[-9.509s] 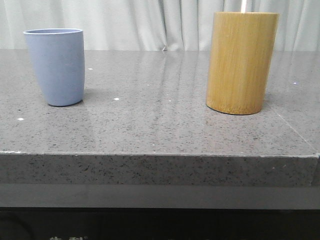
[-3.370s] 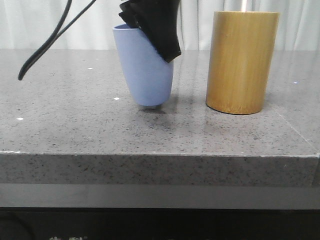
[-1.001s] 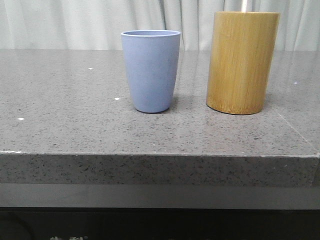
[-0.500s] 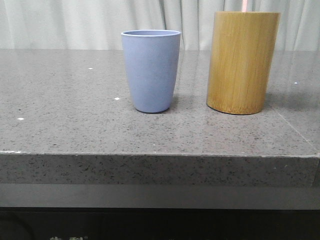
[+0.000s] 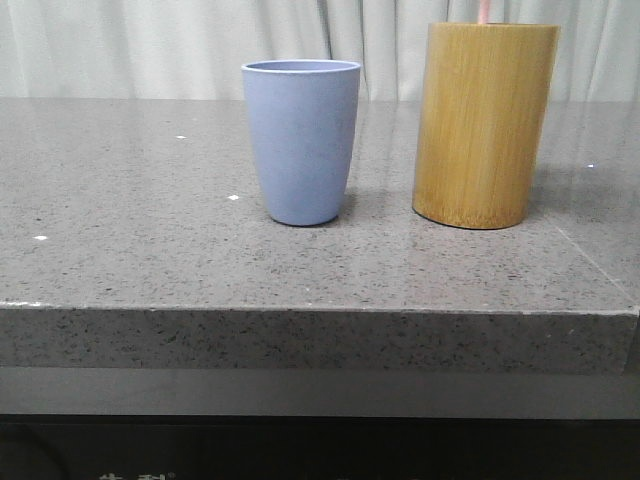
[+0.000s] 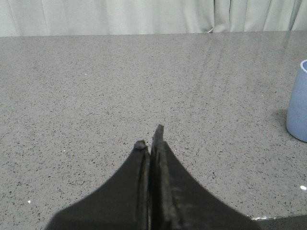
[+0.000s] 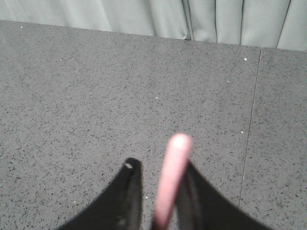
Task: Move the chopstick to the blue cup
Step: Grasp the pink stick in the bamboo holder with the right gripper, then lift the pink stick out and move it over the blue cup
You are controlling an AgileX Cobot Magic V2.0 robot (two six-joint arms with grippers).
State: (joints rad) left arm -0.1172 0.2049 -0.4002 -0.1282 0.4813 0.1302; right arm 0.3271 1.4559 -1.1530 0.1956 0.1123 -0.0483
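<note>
The blue cup (image 5: 301, 140) stands upright on the grey stone table (image 5: 150, 250), just left of the tan bamboo holder (image 5: 485, 125). It also shows at the edge of the left wrist view (image 6: 298, 103). A short length of chopstick (image 5: 484, 10) rises from the holder. In the right wrist view the chopstick (image 7: 172, 175) looks pale pink with a lighter tip. It stands between the jaws of my right gripper (image 7: 159, 165), against one finger, with a gap to the other. My left gripper (image 6: 149, 139) is shut and empty, low over the table, well away from the cup.
A pale curtain (image 5: 200, 45) hangs behind the table. The table's front edge (image 5: 320, 310) runs across the front view. A seam in the stone (image 7: 252, 110) runs past my right gripper.
Since 9.5 s ago the blue cup has been carried from the far left to beside the holder and let go. In the last second the chopstick shifted slightly left and looks pinker.
</note>
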